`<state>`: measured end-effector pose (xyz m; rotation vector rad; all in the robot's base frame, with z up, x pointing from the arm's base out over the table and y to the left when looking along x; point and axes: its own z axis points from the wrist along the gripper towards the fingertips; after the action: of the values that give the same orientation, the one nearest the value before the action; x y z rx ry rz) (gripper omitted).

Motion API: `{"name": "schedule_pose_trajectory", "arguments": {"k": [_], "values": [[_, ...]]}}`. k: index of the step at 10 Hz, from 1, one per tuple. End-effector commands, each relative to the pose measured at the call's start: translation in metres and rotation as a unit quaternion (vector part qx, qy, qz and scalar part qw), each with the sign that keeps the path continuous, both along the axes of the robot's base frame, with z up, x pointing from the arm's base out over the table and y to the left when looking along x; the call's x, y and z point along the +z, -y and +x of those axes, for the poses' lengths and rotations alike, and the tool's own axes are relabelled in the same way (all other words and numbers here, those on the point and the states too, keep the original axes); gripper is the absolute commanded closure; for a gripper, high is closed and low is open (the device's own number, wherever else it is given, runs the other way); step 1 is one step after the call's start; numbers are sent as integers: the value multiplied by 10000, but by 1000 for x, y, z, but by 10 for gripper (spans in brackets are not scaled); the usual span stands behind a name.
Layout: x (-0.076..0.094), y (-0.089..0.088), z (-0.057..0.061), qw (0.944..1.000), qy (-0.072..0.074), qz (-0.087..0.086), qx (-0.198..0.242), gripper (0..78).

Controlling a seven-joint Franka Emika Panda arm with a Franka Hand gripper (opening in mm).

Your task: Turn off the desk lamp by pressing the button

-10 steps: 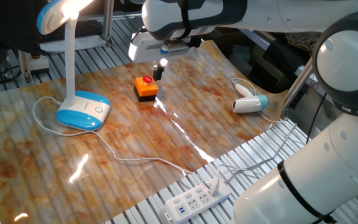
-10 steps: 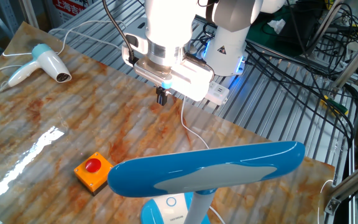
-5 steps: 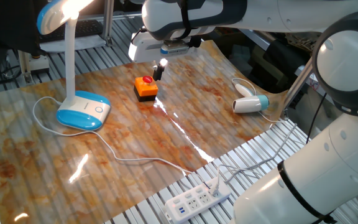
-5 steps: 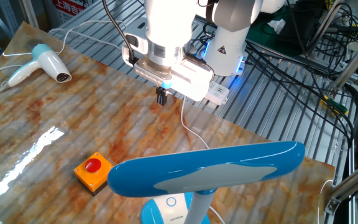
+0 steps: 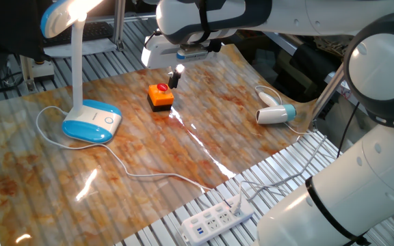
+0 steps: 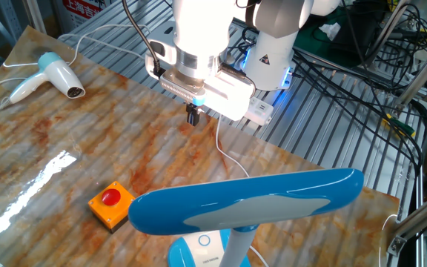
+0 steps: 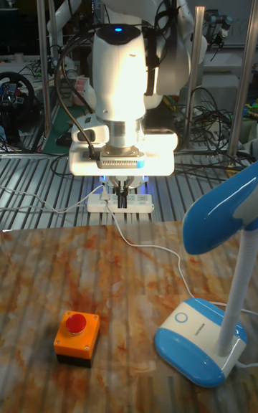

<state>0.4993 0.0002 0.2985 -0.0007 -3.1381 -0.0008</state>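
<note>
The desk lamp stands lit at the table's left, its blue-and-white base (image 5: 92, 121) under a slim neck and a glowing head (image 5: 66, 14). The button (image 5: 109, 120) is a faint ring on the base's white top; it also shows as the button (image 7: 181, 317) and the button (image 6: 204, 240) in the other views. My gripper (image 5: 175, 77) hangs above the table's middle, well away from the lamp base (image 7: 197, 340), well in front of the orange box. The gripper (image 6: 193, 115) is shut with nothing held. In the other fixed view the picture's bottom edge cuts off much of the base.
An orange box with a red push-button (image 5: 160, 96) sits beside the lamp. A white-and-blue hair dryer (image 5: 277, 114) lies at the right. The lamp's thin white cord (image 5: 142, 175) runs to a power strip (image 5: 217, 220) off the near edge.
</note>
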Motion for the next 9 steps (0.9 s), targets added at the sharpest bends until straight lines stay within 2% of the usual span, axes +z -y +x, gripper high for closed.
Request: {"name": "schedule_pose_trajectory", "arguments": {"k": [1, 2, 3, 9], "values": [[0, 0, 0, 9983, 1, 14, -578, 776], [0, 0, 0, 9983, 7, -308, -500, 776], [0, 0, 0, 9979, 13, -481, -427, 776], [0, 0, 0, 9985, -28, -261, -472, 776]]}}
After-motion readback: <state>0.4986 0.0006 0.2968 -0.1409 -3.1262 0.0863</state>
